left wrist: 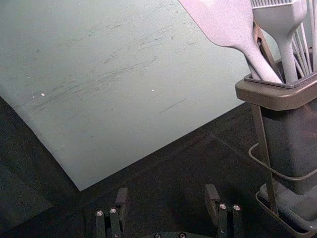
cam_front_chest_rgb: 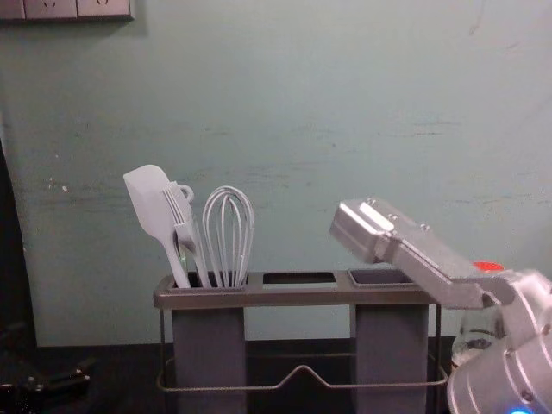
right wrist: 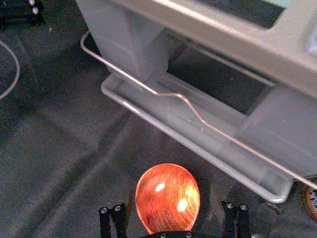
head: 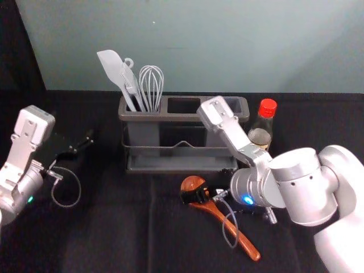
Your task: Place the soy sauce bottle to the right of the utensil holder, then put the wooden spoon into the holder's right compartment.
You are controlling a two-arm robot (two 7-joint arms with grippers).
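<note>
Spoon (head: 245,244) pickup looks in hand: right gripper (right wrist: 171,206) has fingers wide astride bowl (right wrist: 167,196); next, close, lift. Left gripper (left wrist: 166,198) idle, wide, surface's (head: 114,239) left side.

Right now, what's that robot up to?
The robot's right gripper is open, fingers either side of the wooden spoon, on the black cloth before the utensil holder. The soy sauce bottle stands right of the holder; the left gripper hangs open to the holder's left. The spoon has yet to go in.
</note>
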